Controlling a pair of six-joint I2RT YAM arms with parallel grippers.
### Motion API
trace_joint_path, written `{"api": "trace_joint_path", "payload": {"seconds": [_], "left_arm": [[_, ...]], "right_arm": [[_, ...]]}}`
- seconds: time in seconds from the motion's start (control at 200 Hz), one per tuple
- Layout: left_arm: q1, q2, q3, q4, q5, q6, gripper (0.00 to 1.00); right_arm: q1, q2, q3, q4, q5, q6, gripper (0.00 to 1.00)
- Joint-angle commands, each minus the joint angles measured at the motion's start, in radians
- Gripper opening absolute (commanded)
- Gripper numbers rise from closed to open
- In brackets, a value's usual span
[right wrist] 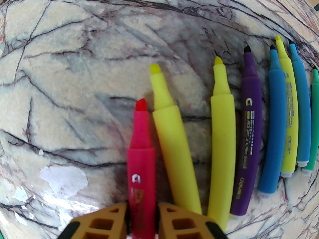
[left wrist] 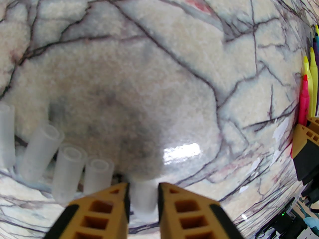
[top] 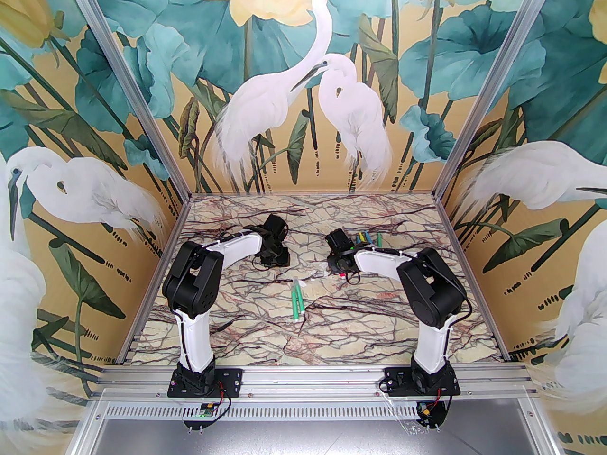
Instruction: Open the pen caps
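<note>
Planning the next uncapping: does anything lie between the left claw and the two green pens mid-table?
Nothing visible on the marble between the left claw and the green pens, but a clear cap sits between its fingers.

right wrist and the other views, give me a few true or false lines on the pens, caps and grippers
1. A pink pen lies between the right gripper's fingers. True.
2. The pink pen has a cap on its tip. False: its tip is bare.
3. A clear cap sits between the left gripper's fingers. True.
4. In the right wrist view, the purple pen lies left of the pink pen. False: the purple pen lies to its right.
5. Two green pens lie side by side. True.
6. The other caps lie at the right of the left wrist view. False: the other caps lie at its left.
</note>
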Motion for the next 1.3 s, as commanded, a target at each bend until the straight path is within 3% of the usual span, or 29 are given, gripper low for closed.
{"api": "trace_joint_path", "payload": {"seconds": [0.0,0.3,0.72,1.005,1.291], "left_arm": [[-0.008,0.006,0.024,-0.024,-0.015,0.017,0.27],[-0.007,-0.045,0.004,-0.008,-0.014,0.025,0.28],[-0.005,-0.219,-0.111,0.099,0.015,0.04,0.42],[0.026,-0.372,-0.286,0.251,0.016,0.05,0.65],[0.105,-0.542,-0.481,0.396,0.037,0.017,0.75]], "right_arm": [[0.0,-0.016,0.01,-0.026,0.017,-0.002,0.27],[0.006,-0.087,-0.008,-0.034,0.005,-0.01,0.32],[0.075,-0.204,-0.021,-0.056,-0.088,-0.027,0.39],[0.163,-0.21,-0.053,-0.02,-0.176,0.003,0.42],[0.237,-0.183,-0.088,0.027,-0.255,0.046,0.43]]}}
